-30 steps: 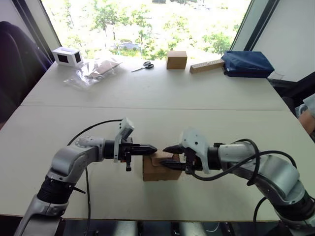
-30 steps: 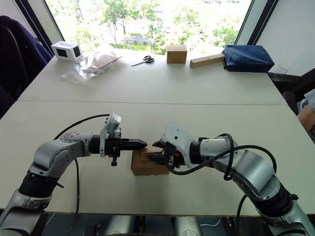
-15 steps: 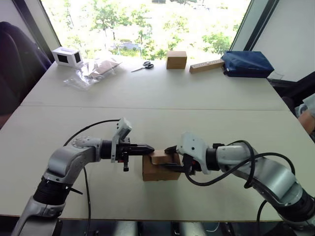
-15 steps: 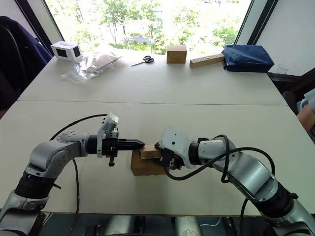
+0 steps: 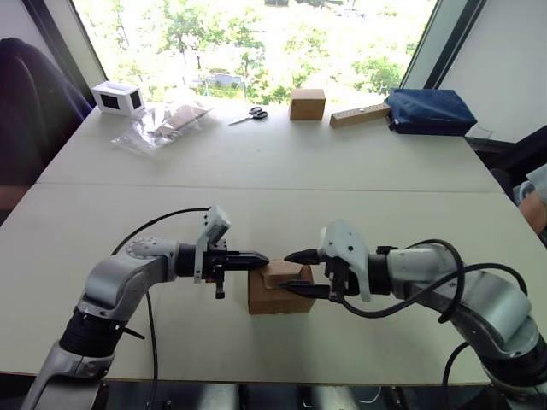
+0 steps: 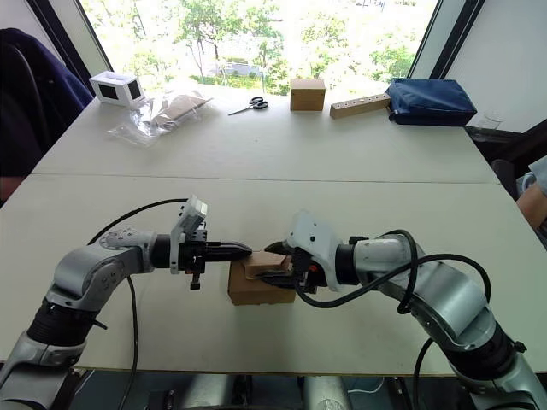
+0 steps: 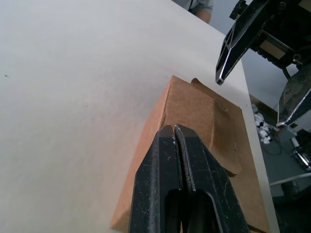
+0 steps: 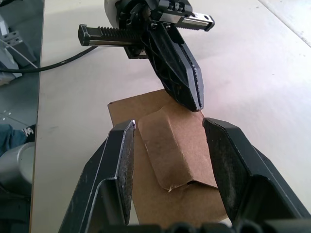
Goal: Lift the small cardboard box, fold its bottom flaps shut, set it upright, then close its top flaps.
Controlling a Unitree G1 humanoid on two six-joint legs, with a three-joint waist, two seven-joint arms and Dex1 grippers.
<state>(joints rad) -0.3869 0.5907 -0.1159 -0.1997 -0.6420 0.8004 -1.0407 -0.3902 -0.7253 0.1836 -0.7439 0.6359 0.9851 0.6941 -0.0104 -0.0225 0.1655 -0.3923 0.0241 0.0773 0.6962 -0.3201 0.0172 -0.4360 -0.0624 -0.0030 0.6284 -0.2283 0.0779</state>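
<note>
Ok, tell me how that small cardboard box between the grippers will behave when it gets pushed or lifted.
The small cardboard box is plain corrugated card, so probably light and apt to slide on the smooth table when nudged. Its tapered top flap lies slightly lifted, so it may spring back. With the right gripper open astride it and the left gripper shut, a hard squeeze could dent its walls.

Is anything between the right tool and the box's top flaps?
Nothing visible. The open right tool sits directly over the top flaps of the small cardboard box; the shut left tool is at the opposite edge.
</note>
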